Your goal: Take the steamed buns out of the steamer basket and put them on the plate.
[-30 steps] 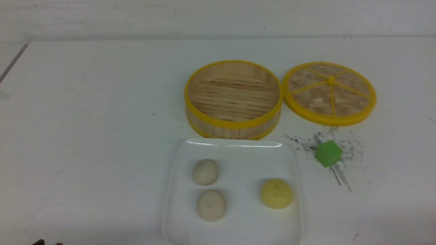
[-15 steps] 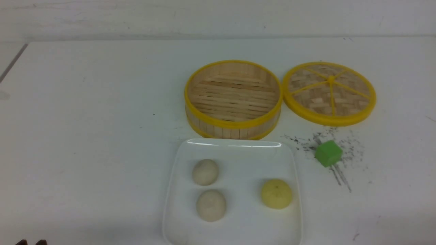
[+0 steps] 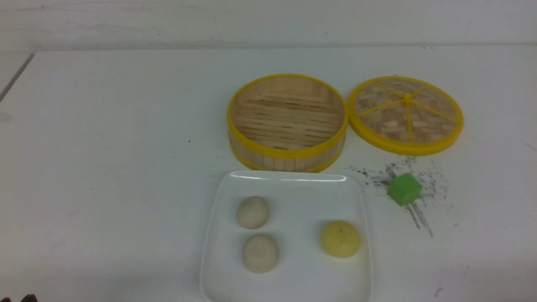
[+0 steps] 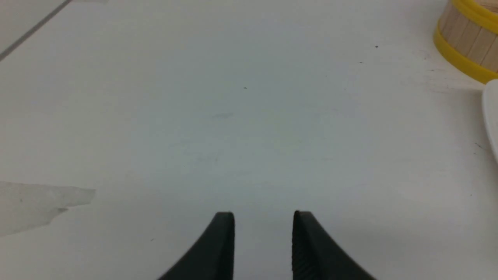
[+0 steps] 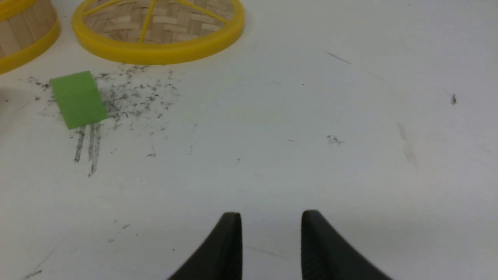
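Three steamed buns lie on the white square plate [image 3: 289,184]: an off-white bun [image 3: 253,212], a second off-white bun [image 3: 260,253] nearer me, and a pale yellow bun [image 3: 340,238] on the right. Behind the plate the bamboo steamer basket [image 3: 287,156] stands with nothing on its slatted floor. My left gripper [image 4: 263,217] is open over bare table far left of the plate, empty. In the left wrist view the basket's wall [image 4: 467,39] and the plate's edge [image 4: 491,112] show. My right gripper [image 5: 271,217] is open and empty, off to the right of the plate.
The woven lid [image 3: 405,114] with yellow spokes lies flat right of the basket. A green cube [image 3: 404,189] sits on dark scuff marks right of the plate; the cube [image 5: 78,99] and the lid [image 5: 157,27] also show in the right wrist view.
The dark tips of my left gripper at the front view's bottom left corner have slid further left and lower, almost out of the picture. Buns, plate and basket have not moved.
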Tool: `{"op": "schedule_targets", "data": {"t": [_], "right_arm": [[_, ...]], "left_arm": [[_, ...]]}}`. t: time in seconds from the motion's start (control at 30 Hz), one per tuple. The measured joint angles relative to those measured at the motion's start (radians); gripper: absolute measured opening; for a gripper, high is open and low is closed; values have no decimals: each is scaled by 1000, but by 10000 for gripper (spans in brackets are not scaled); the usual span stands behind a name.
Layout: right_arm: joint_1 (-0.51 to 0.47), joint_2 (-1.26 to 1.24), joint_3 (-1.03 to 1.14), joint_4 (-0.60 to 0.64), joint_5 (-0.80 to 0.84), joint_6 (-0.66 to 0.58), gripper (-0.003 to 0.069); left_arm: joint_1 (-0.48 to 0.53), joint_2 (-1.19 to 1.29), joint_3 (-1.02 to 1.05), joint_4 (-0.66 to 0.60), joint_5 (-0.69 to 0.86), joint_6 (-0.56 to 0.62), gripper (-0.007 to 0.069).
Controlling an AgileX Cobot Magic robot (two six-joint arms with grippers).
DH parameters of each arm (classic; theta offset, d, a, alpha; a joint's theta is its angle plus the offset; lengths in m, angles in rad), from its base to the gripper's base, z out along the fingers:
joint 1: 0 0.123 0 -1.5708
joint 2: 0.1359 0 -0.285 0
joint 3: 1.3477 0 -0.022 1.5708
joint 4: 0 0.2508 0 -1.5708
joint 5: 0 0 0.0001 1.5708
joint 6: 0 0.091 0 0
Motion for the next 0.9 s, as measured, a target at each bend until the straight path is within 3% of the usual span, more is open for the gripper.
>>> {"op": "schedule_targets", "data": {"t": [0.23, 0.9], "right_arm": [[0, 0, 0, 0, 0, 0, 242], [0, 0, 0, 0, -1, 0, 242]], "left_arm": [[82, 0, 0, -4, 0, 0, 244], [82, -1, 0, -5, 0, 0, 244]]}}
